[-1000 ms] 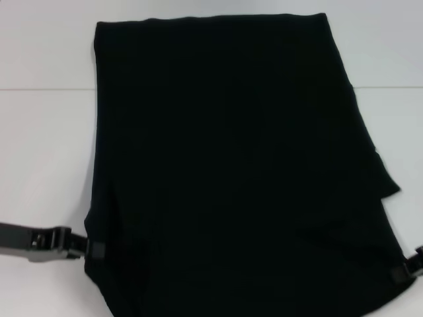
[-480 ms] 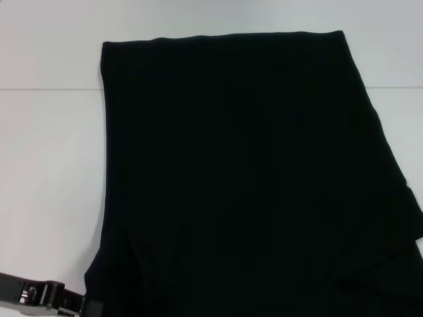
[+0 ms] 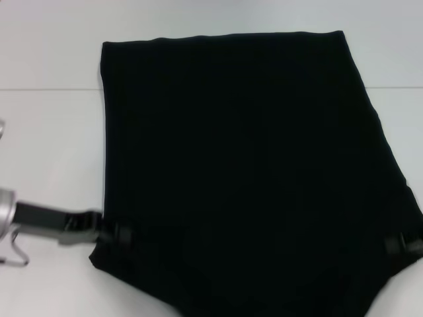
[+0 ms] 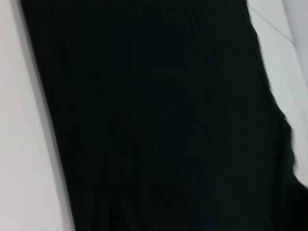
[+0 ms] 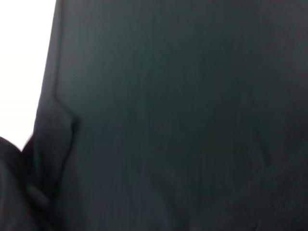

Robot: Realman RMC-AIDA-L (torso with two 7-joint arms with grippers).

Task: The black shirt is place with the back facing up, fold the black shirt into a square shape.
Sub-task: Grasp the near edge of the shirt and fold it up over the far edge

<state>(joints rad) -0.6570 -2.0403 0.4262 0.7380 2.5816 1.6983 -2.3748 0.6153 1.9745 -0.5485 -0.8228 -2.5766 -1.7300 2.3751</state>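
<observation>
A: Where is the black shirt [image 3: 244, 172] found?

B: It is spread on the white table [image 3: 46, 145], plain side up, and most of the head view is filled by it. Its far edge is straight; the near edge is lifted and curved.

A: How is it held?

B: The left gripper [image 3: 114, 233] is clamped on the left edge, near the front. The right gripper [image 3: 400, 244] is seen at the right edge, closed on the cloth there. In both wrist views mostly black fabric is shown.
</observation>
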